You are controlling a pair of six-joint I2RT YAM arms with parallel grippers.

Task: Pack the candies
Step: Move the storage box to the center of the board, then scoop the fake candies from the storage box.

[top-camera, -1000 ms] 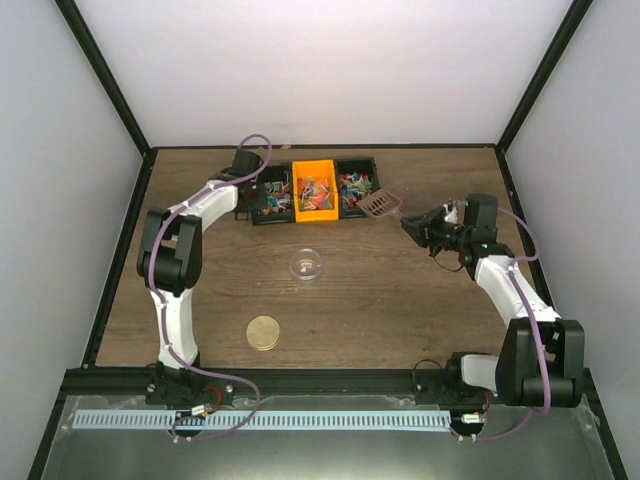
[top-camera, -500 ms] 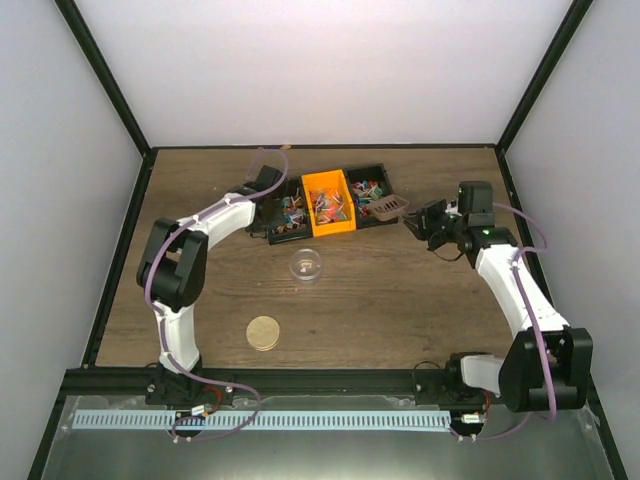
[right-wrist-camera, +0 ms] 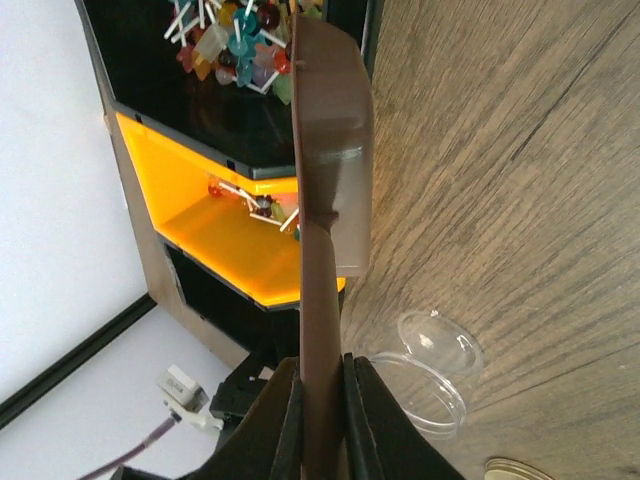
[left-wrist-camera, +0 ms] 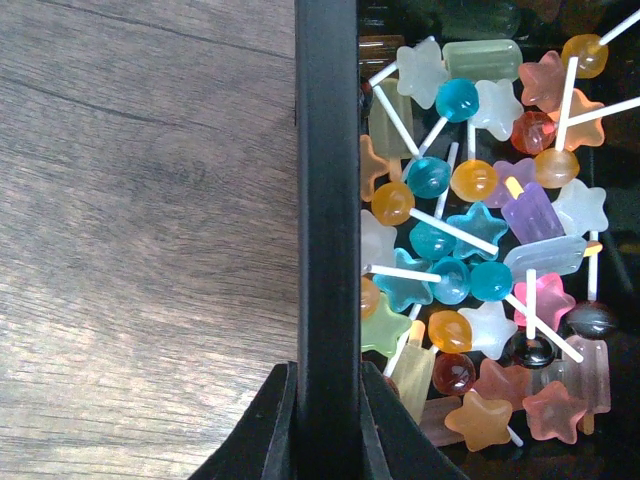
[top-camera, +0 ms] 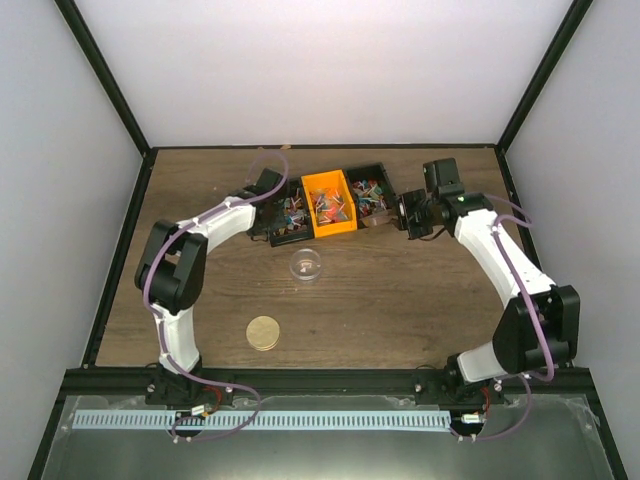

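The candies [left-wrist-camera: 480, 250] are small star, ball and lolly shapes in mixed colours, heaped in a black bin. My left gripper [left-wrist-camera: 326, 400] is shut on that bin's black side wall [left-wrist-camera: 326, 180]. In the top view the left gripper [top-camera: 272, 195] sits at the left end of the row of bins. My right gripper [right-wrist-camera: 322, 400] is shut on the handle of a brown scoop [right-wrist-camera: 335, 150]. The scoop's blade stands on edge over the rim of the right black bin [right-wrist-camera: 180, 90], which also holds candies [right-wrist-camera: 235, 40]. The right gripper [top-camera: 402, 212] is at that bin's right end.
An orange bin [top-camera: 329, 202] with a few candies stands between the two black bins [top-camera: 372, 192]. A clear round cup [top-camera: 306, 264] sits on the wood just in front of them, with a tan disc lid [top-camera: 264, 332] nearer the arms. Black frame rails border the table.
The row of bins has shifted right and turned slightly with the left gripper holding it. The right arm has tipped the scoop on edge at the right black bin.
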